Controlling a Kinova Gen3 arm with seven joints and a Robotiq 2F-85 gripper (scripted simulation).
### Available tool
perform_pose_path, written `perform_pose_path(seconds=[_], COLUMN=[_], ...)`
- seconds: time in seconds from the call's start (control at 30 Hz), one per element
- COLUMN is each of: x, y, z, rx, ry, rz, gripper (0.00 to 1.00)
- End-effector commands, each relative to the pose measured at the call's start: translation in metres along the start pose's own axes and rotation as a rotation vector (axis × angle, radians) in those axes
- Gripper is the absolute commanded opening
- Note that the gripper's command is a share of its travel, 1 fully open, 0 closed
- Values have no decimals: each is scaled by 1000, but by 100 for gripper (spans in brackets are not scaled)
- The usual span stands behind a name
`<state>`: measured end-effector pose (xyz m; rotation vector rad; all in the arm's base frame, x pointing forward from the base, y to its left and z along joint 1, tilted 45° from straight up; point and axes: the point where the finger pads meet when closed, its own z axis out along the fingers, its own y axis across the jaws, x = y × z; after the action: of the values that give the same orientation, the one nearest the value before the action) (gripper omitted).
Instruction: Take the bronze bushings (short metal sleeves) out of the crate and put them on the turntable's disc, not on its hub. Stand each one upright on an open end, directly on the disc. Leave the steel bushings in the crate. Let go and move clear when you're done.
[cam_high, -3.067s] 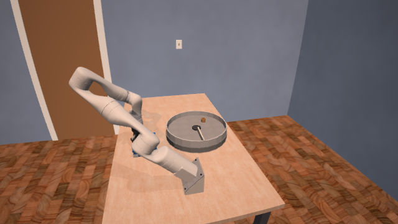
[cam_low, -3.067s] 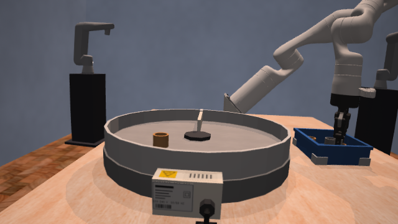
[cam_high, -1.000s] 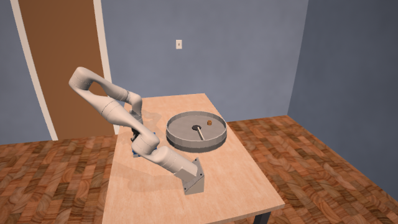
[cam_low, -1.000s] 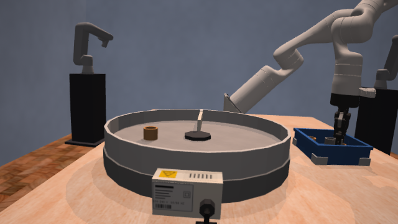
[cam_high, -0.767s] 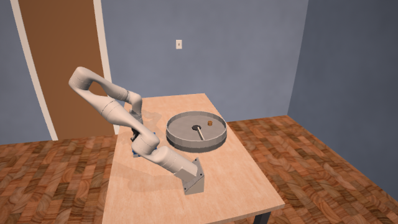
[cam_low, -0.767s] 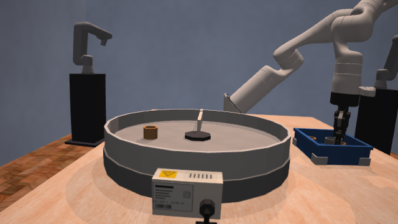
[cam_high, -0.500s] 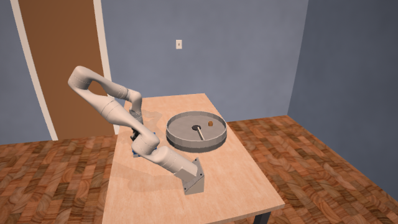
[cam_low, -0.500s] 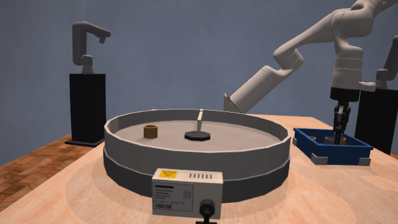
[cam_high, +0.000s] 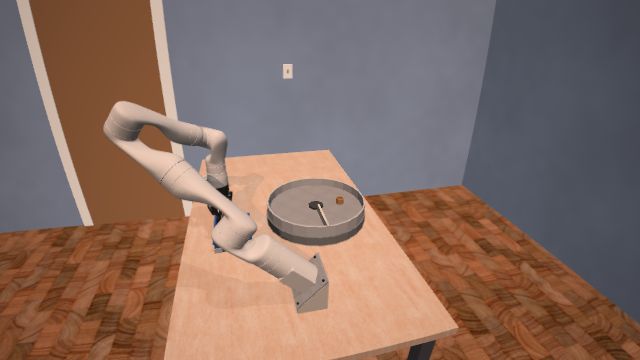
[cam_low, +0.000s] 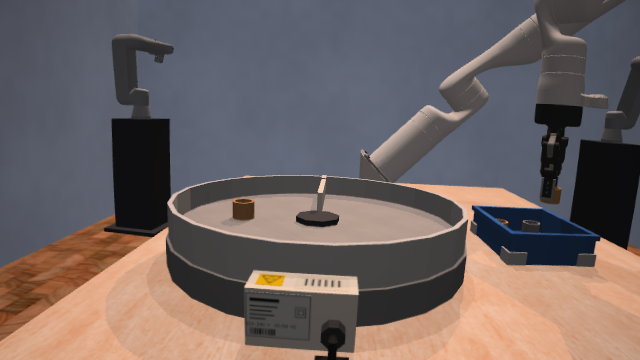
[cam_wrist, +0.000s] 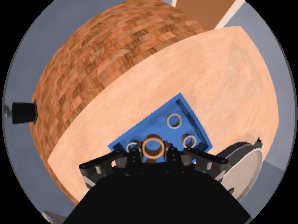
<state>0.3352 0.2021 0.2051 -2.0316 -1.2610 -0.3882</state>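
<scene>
My gripper (cam_low: 552, 196) (cam_wrist: 153, 146) is shut on a bronze bushing (cam_low: 558, 194) and holds it upright above the blue crate (cam_low: 545, 233) (cam_high: 215, 246). In the crate, a bronze bushing (cam_low: 502, 221) shows partly over the wall, beside a grey steel bushing (cam_low: 531, 227). The wrist view shows steel-coloured rings in the crate; the gripper hides part of its inside. Another bronze bushing (cam_high: 340, 201) (cam_low: 243, 210) stands upright on the turntable's disc (cam_high: 295, 197) (cam_low: 375, 220), away from the dark hub (cam_high: 315, 205) (cam_low: 317, 219).
The turntable has a raised grey rim (cam_high: 315, 231) (cam_low: 320, 255) all round. A pale bar (cam_high: 323, 215) (cam_low: 321, 194) runs from the hub towards the rim on the robot base's side. A control box (cam_low: 300, 315) stands in front of the turntable. Grey brackets (cam_low: 514, 256) hold the crate's corners.
</scene>
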Motion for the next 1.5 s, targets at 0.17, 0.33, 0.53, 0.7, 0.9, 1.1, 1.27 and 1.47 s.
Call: perform_pose_path(seconds=[0.17, 0.33, 0.53, 0.7, 0.9, 1.1, 1.27, 1.47], x=[3, 3, 3, 3, 3, 3, 3, 3], y=[3, 3, 3, 3, 3, 3, 3, 3], z=[-31, -37, -38, -38, -38, -38, -38, -38], rx=[-15, -15, -15, -15, -15, -15, -15, -15], ry=[11, 11, 11, 11, 11, 11, 11, 11], rz=[-4, -4, -4, -4, -4, -4, -4, -4], gripper=[0, 0, 0, 0, 0, 0, 0, 0])
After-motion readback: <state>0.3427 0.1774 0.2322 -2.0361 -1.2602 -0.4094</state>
